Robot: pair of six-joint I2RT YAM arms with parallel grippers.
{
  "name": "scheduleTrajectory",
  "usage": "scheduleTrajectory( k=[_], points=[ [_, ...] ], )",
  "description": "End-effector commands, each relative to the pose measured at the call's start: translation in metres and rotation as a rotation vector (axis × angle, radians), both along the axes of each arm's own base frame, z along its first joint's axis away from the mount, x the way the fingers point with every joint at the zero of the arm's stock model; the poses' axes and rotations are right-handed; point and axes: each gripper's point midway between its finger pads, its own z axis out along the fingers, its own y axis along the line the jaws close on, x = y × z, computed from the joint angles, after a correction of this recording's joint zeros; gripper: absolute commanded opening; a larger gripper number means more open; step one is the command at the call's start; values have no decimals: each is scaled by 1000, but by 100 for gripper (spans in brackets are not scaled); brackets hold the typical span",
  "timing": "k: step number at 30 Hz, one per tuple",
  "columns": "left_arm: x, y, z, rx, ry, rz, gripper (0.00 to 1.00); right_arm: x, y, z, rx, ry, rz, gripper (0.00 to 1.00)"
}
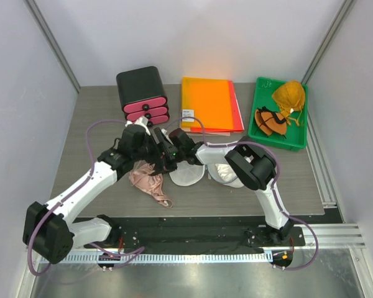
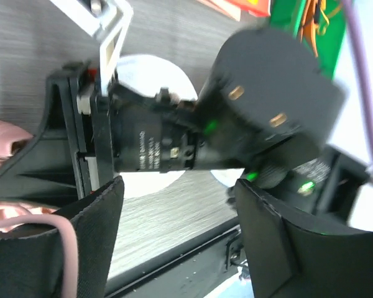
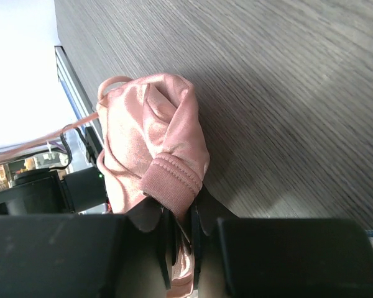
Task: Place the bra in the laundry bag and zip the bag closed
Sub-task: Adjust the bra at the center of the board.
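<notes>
The pink satin bra (image 3: 152,136) lies bunched on the wood-grain table, and my right gripper (image 3: 183,223) is shut on its ribbed band. From above, the bra (image 1: 146,181) trails down-right from the right gripper (image 1: 152,164). The laundry bag (image 1: 186,178) lies open just right of it, its second white mesh half (image 1: 227,174) partly under the right arm. My left gripper (image 1: 154,149) hovers close by, crossing the right wrist. In the left wrist view the left gripper (image 2: 180,230) is open with nothing between its pads; the laundry bag (image 2: 150,69) shows behind the right arm's wrist.
At the back stand a black drawer unit (image 1: 142,94) with pink drawers, orange folders (image 1: 208,102) and a green bin (image 1: 258,127) holding orange garments. The table's front edge and a black rail (image 1: 193,236) run just below the bra.
</notes>
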Motion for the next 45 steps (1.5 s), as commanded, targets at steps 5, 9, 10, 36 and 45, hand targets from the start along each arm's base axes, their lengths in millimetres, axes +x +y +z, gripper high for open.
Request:
scheduleTrajectory(
  k=[5, 9, 10, 36, 45],
  points=[
    [-25, 46, -2, 194, 115, 97, 96, 5, 12, 29, 77, -47, 27, 16],
    [-38, 42, -8, 220, 187, 29, 97, 6, 11, 29, 76, -51, 27, 16],
    [-43, 37, -9, 205, 210, -6, 97, 6, 11, 28, 75, -50, 26, 16],
    [13, 18, 29, 572, -313, -102, 88, 4, 14, 21, 86, -27, 40, 16],
    [-9, 38, 40, 733, -265, -205, 93, 3, 15, 20, 84, -22, 48, 16]
  ],
)
